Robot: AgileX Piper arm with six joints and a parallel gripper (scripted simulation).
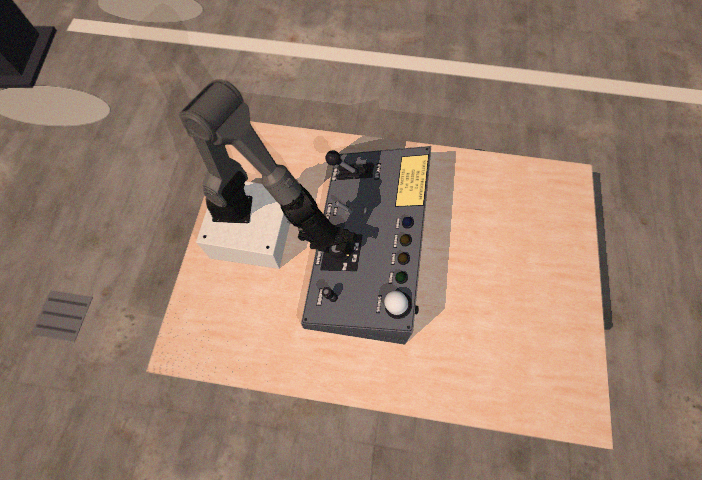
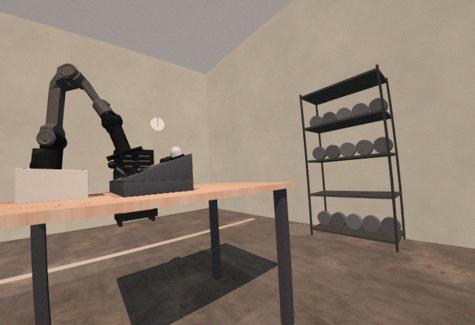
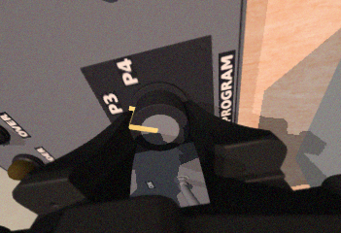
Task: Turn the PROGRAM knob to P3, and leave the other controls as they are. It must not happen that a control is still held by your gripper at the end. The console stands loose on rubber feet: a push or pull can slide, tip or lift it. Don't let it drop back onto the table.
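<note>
The grey console (image 1: 366, 285) (image 2: 161, 180) (image 3: 56, 49) stands on the wooden table (image 1: 505, 283) (image 2: 227, 189). Its black PROGRAM knob (image 3: 160, 127) sits near the console's left edge, left of the P3 label (image 3: 111, 103) and above the P4 label (image 3: 127, 71). The knob's yellow pointer line (image 3: 143, 128) points right, toward a small yellow tick beside P3. My gripper (image 1: 345, 249) (image 2: 125, 166) (image 3: 159, 116) is down on the panel, shut on the PROGRAM knob with one finger on each side. In the top view the fingers hide the knob.
Other controls on the panel: a black ball lever (image 1: 333, 156), a small toggle (image 1: 328, 293), a column of lamps (image 1: 404, 239), a white dome button (image 1: 396, 302) and a yellow label (image 1: 412, 180). The arm's white base box (image 1: 244, 237) stands left of the console. A shelf rack (image 2: 342, 88) stands far right.
</note>
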